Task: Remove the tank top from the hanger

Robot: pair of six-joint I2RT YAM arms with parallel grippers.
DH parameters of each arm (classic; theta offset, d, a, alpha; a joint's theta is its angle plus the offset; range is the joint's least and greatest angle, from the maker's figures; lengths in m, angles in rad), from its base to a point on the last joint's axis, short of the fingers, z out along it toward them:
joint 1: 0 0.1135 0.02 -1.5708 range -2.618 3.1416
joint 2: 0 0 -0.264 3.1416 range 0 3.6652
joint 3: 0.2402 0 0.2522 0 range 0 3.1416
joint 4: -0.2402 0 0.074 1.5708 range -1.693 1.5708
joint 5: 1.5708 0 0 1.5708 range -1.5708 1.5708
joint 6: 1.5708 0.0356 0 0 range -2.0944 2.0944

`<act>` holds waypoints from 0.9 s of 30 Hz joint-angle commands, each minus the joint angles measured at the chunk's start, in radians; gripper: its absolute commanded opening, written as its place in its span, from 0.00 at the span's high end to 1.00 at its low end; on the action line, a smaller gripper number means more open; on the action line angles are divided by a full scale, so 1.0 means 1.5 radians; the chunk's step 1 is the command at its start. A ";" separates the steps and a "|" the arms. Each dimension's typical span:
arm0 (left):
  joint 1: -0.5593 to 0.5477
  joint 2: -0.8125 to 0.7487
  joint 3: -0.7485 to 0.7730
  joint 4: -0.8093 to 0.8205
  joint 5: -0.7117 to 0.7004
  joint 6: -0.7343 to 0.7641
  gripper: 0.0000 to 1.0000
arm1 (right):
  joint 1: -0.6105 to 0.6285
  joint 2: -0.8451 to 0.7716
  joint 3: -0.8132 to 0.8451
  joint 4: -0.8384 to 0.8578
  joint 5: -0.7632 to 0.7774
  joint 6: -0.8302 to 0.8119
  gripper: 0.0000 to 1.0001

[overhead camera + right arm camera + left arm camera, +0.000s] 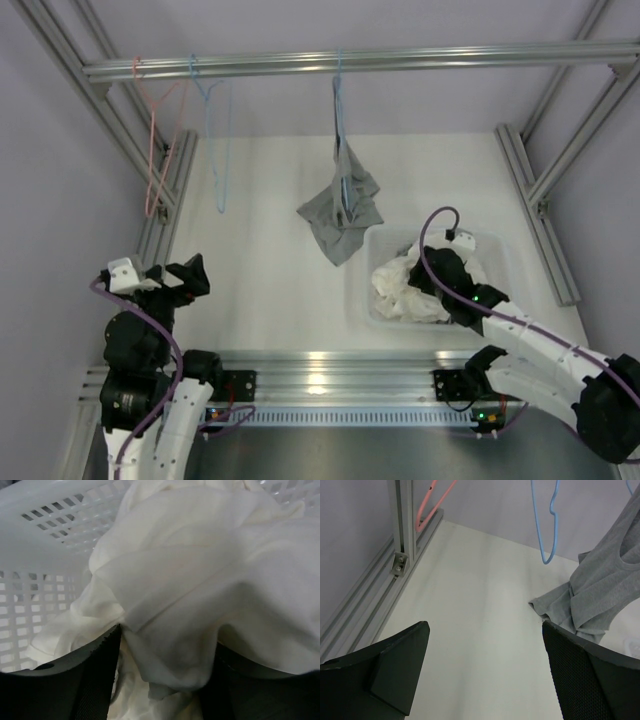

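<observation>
The white worktop [270, 260] had a rail [400, 60] over its far edge carrying three hangers: a pink hanger [155, 150] and a pale blue hanger [215, 150] bare toward the far left corner, and a blue hanger [340, 110] mid-edge wearing the one grey tank top [342, 215], its hem slumped on the surface. The left gripper [192, 277] waited spread and empty at the near left corner, presumably poised to reach. The right gripper [165, 645] straddled white cloth [400, 285] in the single basket [490, 243] by the right edge, whether pinching I couldn't tell.

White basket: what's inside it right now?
Crumpled white clothing lies in the basket, and the right claw sits in the pile, fingers either side of a fold. The cloth covers only part of the basket's floor.
</observation>
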 commanded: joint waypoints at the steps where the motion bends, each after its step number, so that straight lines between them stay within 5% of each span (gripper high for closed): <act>1: -0.001 0.016 -0.003 0.021 0.011 -0.007 0.01 | -0.007 -0.047 0.017 -0.073 -0.053 -0.004 0.42; 9: -0.001 0.019 0.000 0.020 0.012 -0.008 0.01 | -0.006 -0.153 0.139 -0.233 0.045 -0.054 0.24; 10: 0.000 0.021 0.001 0.020 0.012 -0.009 0.01 | -0.006 -0.154 0.156 -0.248 0.047 -0.060 0.04; 11: 0.000 0.027 0.003 0.021 0.013 -0.010 0.01 | -0.006 -0.156 0.163 -0.253 0.057 -0.071 0.01; 20: 0.000 0.093 0.014 0.021 0.024 -0.009 0.01 | -0.010 -0.135 0.216 -0.265 0.006 -0.207 0.01; 27: 0.000 0.186 0.027 0.021 0.048 -0.004 0.01 | -0.011 -0.181 0.429 -0.373 0.019 -0.341 0.01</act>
